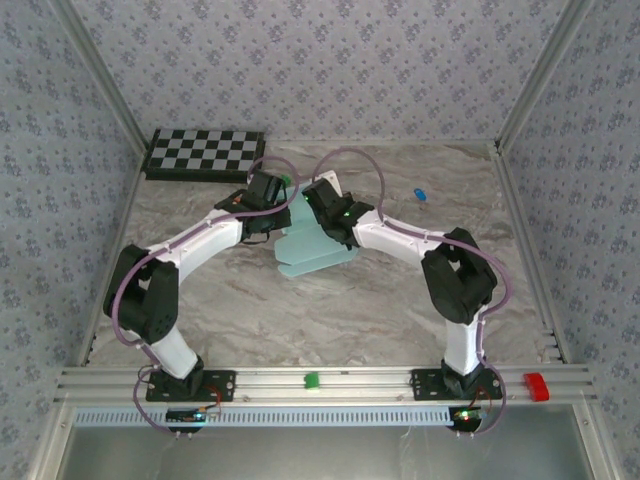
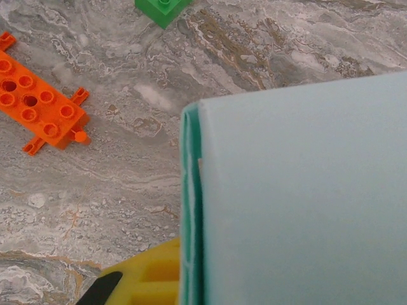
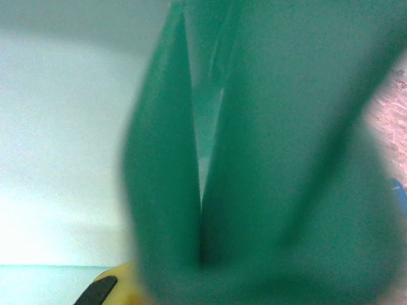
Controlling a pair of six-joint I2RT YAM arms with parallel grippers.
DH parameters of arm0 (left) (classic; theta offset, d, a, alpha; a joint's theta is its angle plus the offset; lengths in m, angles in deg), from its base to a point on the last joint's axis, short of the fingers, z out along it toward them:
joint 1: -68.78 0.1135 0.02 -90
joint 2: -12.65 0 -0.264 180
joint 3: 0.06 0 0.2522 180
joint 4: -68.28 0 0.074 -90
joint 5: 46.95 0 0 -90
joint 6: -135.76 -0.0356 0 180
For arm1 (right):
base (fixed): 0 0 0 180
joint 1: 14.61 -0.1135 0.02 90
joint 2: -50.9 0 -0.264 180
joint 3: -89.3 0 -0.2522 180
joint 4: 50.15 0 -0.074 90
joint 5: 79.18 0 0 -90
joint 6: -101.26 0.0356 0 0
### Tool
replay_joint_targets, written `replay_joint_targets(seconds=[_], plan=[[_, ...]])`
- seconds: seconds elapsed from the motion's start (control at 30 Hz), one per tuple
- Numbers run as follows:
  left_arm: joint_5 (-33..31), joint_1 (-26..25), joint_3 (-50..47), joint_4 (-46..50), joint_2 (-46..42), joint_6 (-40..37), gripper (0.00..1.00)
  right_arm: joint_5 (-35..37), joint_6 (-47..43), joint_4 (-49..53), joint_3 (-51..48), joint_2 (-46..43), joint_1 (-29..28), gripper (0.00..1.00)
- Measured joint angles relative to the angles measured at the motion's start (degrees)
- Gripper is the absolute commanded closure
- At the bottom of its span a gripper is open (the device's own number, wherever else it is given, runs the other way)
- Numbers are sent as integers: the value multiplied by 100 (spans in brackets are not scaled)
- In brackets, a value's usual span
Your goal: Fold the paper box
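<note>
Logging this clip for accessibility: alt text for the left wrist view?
A pale aqua paper box looms close on the right, its folded edge near centre. On the marble table lie an orange studded block and a green block; a yellow finger pokes in below.

The left gripper (image 1: 270,205) and right gripper (image 1: 322,208) crowd the paper box (image 1: 318,258) mid-table; checkerboard (image 1: 205,153) at eleven o'clock.

The marbled table (image 1: 400,310) is carrying a checkerboard (image 1: 205,153) at its far left corner and the paper box (image 1: 318,252) near its middle. A small blue piece (image 1: 419,194) is lying toward the far right, and an orange block (image 2: 39,108) and a green block (image 2: 163,7) are sitting near the box.
</note>
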Motion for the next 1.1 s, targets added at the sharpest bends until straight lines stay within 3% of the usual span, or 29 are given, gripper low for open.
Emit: replay_joint_targets(seconds=[0.23, 0.5, 0.87, 1.1], plan=[[-31, 2, 0, 11, 0, 2, 100, -87, -31, -4, 31, 9, -9, 94], [-138, 35, 0, 221, 0, 17, 100, -822, -195, -321, -162, -22, 81, 86], [-151, 24, 0, 297, 0, 20, 100, -1270, -365, -251, -173, -44, 131, 63], [-151, -15, 66, 317, 2, 22, 100, -1580, -350, -162, -236, -238, 184, 57]])
